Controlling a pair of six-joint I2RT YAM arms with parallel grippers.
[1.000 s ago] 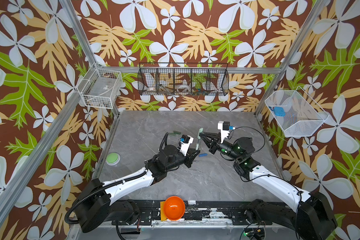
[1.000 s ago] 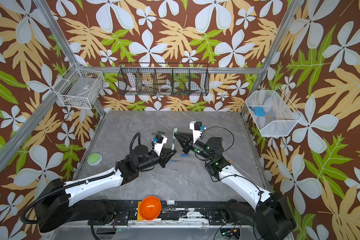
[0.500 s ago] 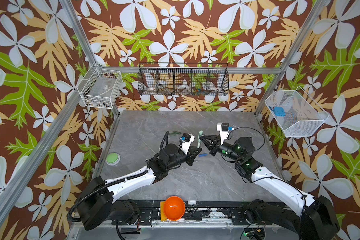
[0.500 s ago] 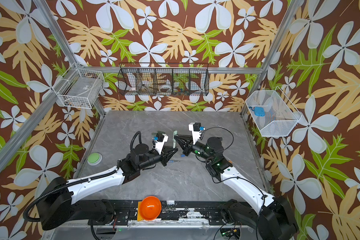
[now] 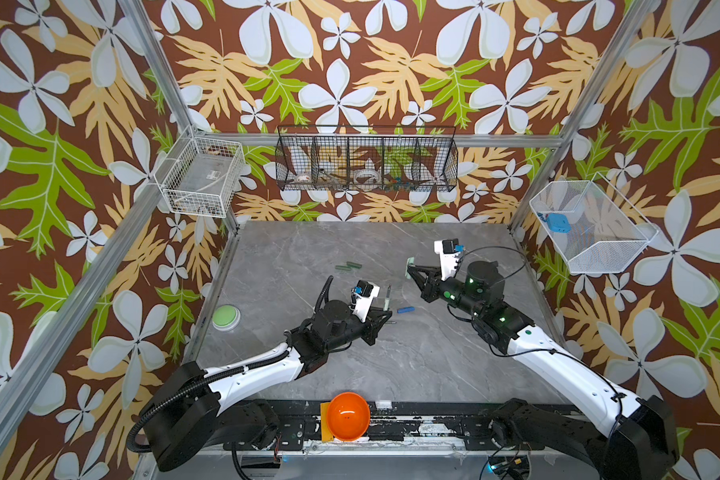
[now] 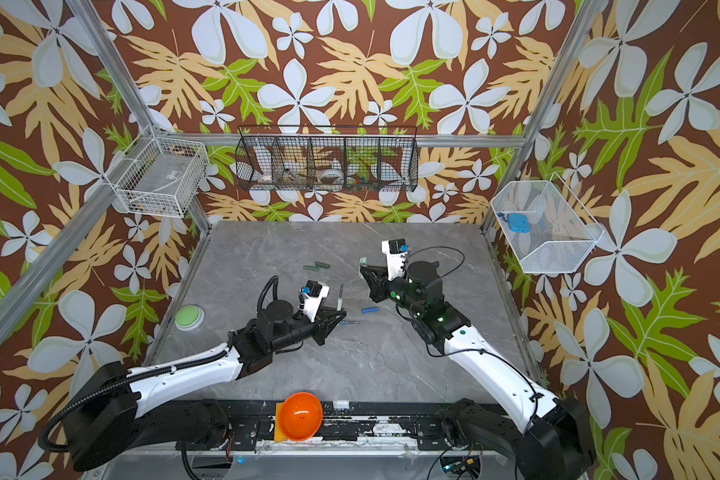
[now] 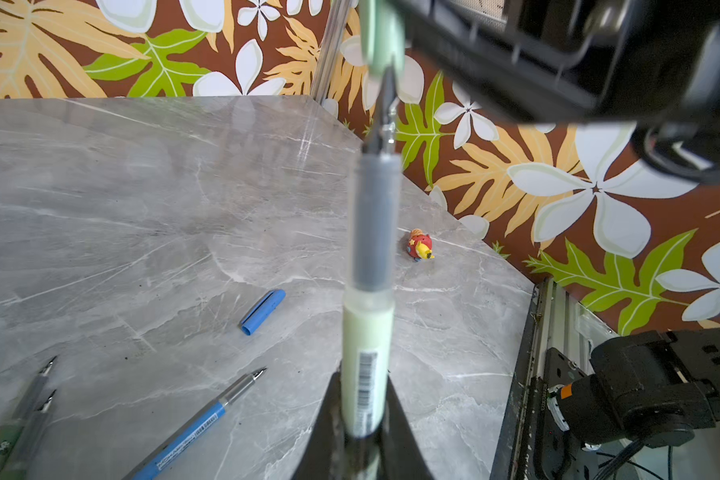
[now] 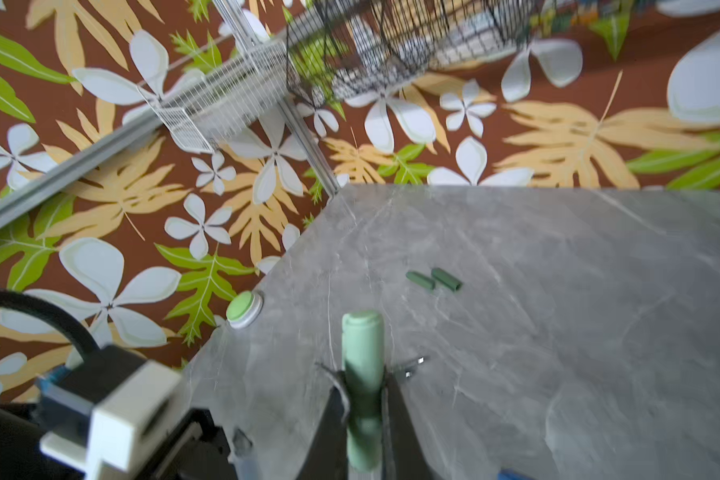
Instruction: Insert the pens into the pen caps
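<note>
Over the grey table (image 5: 350, 374) the grippers had drawn apart: half a second before, the left gripper (image 5: 387, 312) and the right gripper (image 5: 411, 269) were almost touching, and now a clear gap lay between them in both top views. The left gripper's jaws pinched the pale green pen (image 7: 368, 332) by its lower barrel, its tip pointing toward the pale green cap (image 8: 362, 345), which the right gripper's jaws pinched around its middle. The pen was not capped, so I judged that the approach must be made again. Nothing stood between tip and cap. On the table lay the blue pen (image 7: 192, 432), two dark green pens (image 7: 21, 407) beside it, the blue cap (image 7: 262, 311) near the left gripper, two dark green caps (image 8: 446, 279) close together at the back, and a small toy (image 7: 420, 246).
</note>
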